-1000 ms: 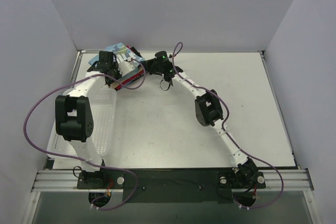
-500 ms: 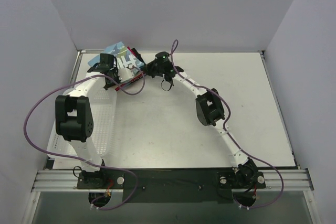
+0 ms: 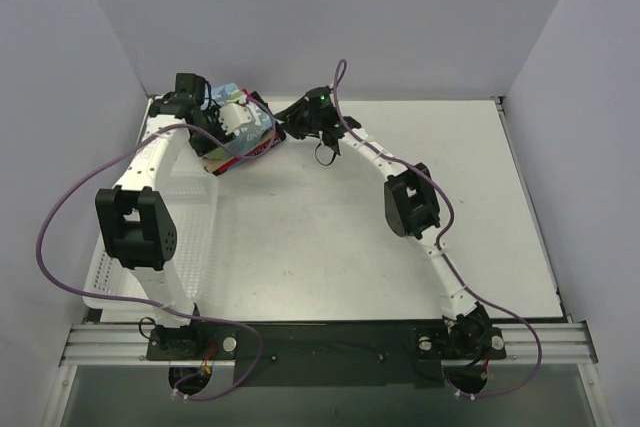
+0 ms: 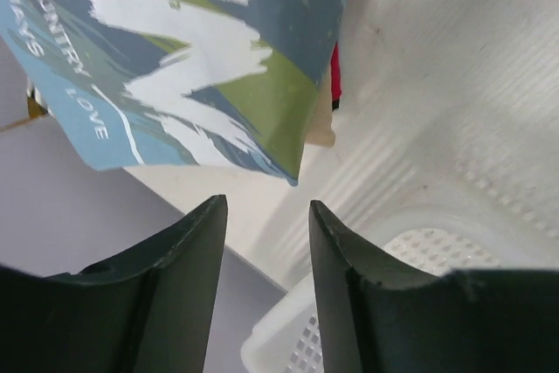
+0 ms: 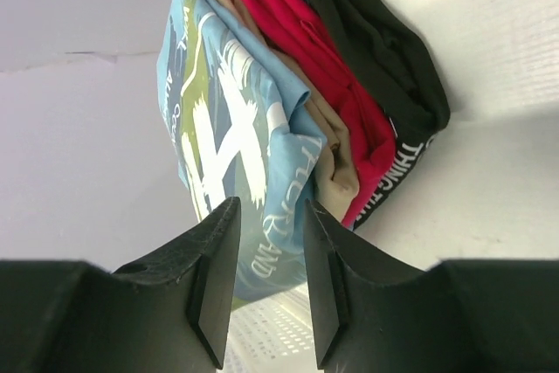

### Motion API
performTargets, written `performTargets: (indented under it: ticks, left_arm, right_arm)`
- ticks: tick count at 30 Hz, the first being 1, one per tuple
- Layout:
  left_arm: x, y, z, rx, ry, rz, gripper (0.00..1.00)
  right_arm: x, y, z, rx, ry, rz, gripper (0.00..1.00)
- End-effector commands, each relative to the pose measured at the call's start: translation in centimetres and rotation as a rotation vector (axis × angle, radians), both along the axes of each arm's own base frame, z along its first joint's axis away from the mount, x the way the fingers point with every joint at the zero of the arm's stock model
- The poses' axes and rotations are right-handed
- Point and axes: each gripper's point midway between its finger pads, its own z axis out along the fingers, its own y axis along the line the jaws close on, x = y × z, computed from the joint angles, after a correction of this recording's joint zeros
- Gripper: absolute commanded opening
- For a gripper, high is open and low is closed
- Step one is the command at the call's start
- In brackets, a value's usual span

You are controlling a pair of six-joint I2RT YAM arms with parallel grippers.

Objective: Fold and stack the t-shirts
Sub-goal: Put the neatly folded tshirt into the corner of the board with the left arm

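T-shirts [image 3: 245, 137]: one folded stack on the table's [image 3: 480, 197] far-left corner, against the back wall [image 3: 400, 37]. Listed left to right. White mesh basket [image 3: 200, 237]: along the left edge, its far right corner just beside the stack; whether they touch cannot be told. Left gripper [image 4: 266, 207]: poised over the stack's left side, fingers parted to a moderate gap with nothing between them, a corner of the top tee hanging just ahead of the tips. Stack, seen edge-on from the right wrist: light blue tee [image 5: 227, 102] with white lettering on top, tan tee [image 5: 336, 163] beneath, then a red tee, black tee [image 5: 341, 85] at the bottom, the folds roughly aligned. Right gripper [image 5: 271, 207]: just beside the stack's right side, fingers narrowly parted and empty, aimed at the folded edges. Step, as judged: folding and stacking look essentially done, with both arms at a last squaring-up or letting go. Next move, as judged: either a light nudge to true the edges or a clean lift away without snagging the top layer. Room: tight on the left and far sides, with wall, basket and both wrists close; broad open table to the right and toward the near edge for backing out.
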Motion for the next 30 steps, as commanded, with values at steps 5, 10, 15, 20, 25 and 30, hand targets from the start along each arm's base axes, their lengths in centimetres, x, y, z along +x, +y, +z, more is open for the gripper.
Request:
performTargets:
  ticks: [5, 10, 15, 20, 25, 30]
  left_arm:
    - [4.7, -7.5, 3.7, -0.428, -0.140, 0.095, 0.00]
    - [7.8, -6.4, -1.7, -0.236, -0.140, 0.201, 0.00]
    - [6.5, -5.7, -5.4, -0.189, -0.073, 0.205, 0.00]
    - [6.0, -5.2, -6.8, -0.175, -0.056, 0.219, 0.00]
    - [6.9, -5.3, -3.2, -0.179, -0.139, 0.213, 0.00]
    - [6.0, -6.8, 0.5, -0.236, -0.186, 0.160, 0.26]
  right_arm:
    - [-1.2, -4.3, 10.0, -0.083, -0.216, 0.034, 0.33]
    - [-2.8, -8.9, 8.2, -0.193, -0.207, 0.084, 0.46]
    - [-6.7, -15.7, 7.5, -0.399, -0.233, 0.094, 0.71]
    - [-10.0, -21.0, 6.9, -0.510, -0.214, 0.067, 0.86]
    - [-12.1, -25.3, 6.9, -0.594, -0.227, 0.031, 0.97]
    - [-14.2, -30.5, 6.4, -0.757, -0.231, 0.001, 1.00]
